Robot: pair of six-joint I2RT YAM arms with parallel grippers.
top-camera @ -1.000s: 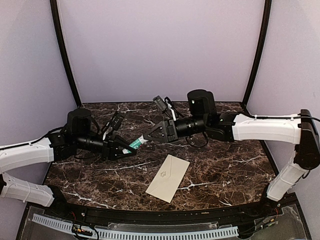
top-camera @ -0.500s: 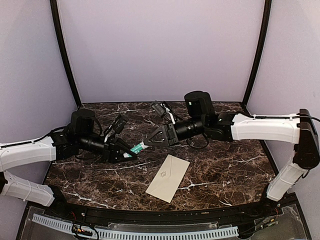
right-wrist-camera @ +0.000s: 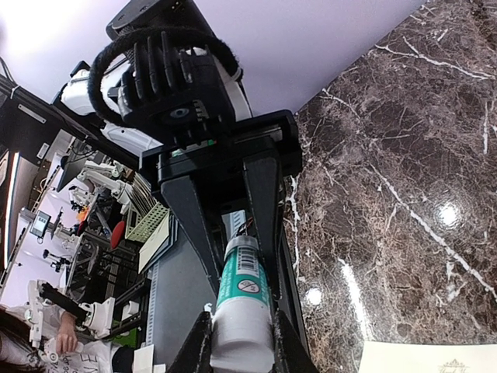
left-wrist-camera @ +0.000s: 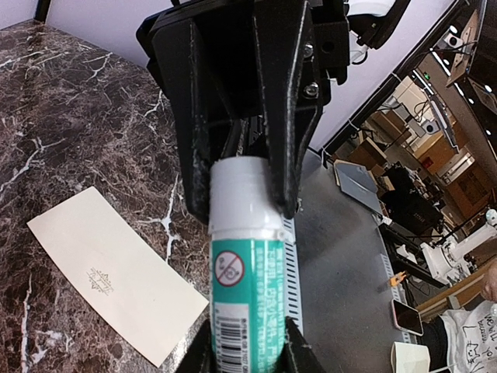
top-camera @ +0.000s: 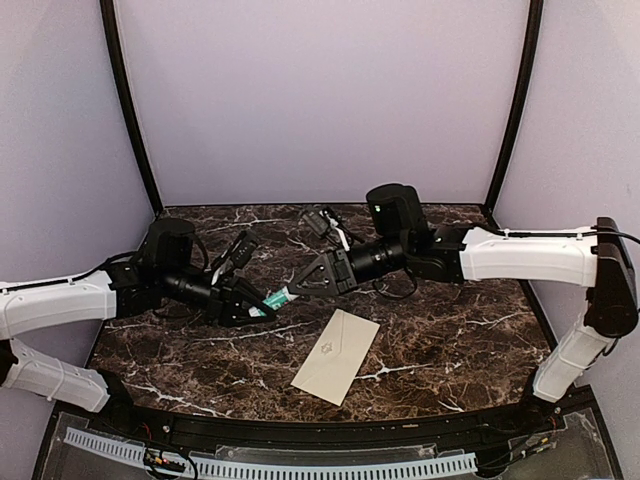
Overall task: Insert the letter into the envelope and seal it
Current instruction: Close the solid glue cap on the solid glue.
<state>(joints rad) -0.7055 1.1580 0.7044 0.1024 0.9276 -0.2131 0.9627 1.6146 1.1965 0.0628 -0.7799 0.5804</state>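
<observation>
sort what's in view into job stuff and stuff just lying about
For the job:
- envelope, flat on the table
- glue stick, gripped between left gripper and right gripper
- the letter is not visible

Just lying about:
- white slotted strip at the table's near edge
- what looks like a phone, off the table
</observation>
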